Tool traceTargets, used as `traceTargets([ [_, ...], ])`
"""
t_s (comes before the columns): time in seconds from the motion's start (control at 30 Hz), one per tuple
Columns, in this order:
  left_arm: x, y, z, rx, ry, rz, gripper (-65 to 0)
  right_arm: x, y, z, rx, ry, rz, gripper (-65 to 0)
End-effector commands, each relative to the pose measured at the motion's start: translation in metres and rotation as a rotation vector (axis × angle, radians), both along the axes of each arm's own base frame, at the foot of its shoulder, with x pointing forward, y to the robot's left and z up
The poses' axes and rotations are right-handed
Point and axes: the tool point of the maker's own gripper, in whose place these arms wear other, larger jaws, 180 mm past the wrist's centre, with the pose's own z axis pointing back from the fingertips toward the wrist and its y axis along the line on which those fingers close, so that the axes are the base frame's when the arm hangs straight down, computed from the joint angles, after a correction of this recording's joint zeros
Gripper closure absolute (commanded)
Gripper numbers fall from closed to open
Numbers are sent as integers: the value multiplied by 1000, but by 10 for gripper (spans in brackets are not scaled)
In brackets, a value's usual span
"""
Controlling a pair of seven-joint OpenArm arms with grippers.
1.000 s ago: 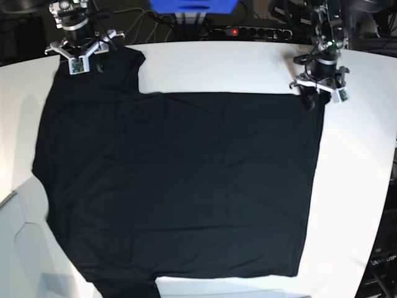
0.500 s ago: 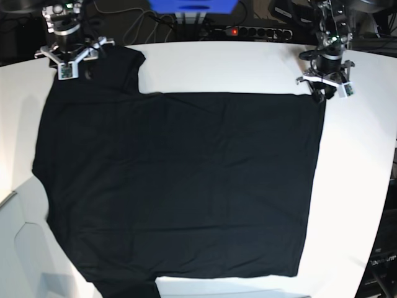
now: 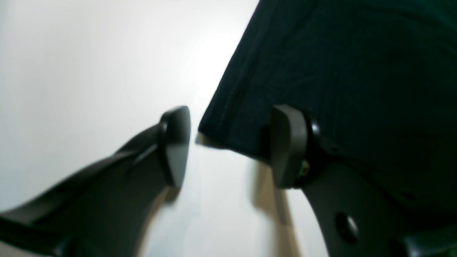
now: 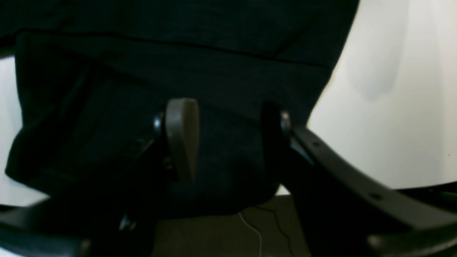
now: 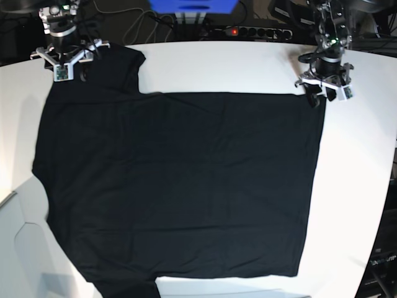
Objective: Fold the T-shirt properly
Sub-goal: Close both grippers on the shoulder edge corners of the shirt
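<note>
Both my grippers, left and right, are spread; the shirt looks limp and light, so I'd pinch the hemmed corner between the left fingertips.

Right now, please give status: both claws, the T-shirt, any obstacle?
Left claw open at the hem corner of the T-shirt. Right claw open over a sleeve. Shirt flat on the table, unfolded. No obstacle seen.
</note>
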Motion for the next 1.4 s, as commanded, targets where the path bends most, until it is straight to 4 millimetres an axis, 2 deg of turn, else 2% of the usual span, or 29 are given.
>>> traceTargets([
  [0.0,-1,2,3,8,2,-7,-336,2,2,7,1,-26,16,-292],
  [0.2,-2,2,0,5,9,-12,-196,2,1,6,-2,-25,17,-292],
  [0.4,0,0,3,6,2,-18,-173,2,1,6,-1,-24,16,-294],
  [0.47,0,1,3,7,2,-19,-137,2,-1,6,-4,-24,14,-294],
  [0.63,0,1,3,8,2,-19,-34,5,-22,13,-45,-45,-32,-295],
  [0.7,0,1,3,7,1,-16,0,1,-30,10,-56,-33,-47,-295],
  [0.8,0,0,3,5,1,-16,-1,9,-40,9,-63,-48,-75,-302],
  [1.0,-1,1,2,6,2,-12,-1,10,-66,-13,-59,-21,-161,-347],
  [1.37,-2,2,3,8,3,-12,-1,-3,-73,-37,-44,47,-176,-348],
])
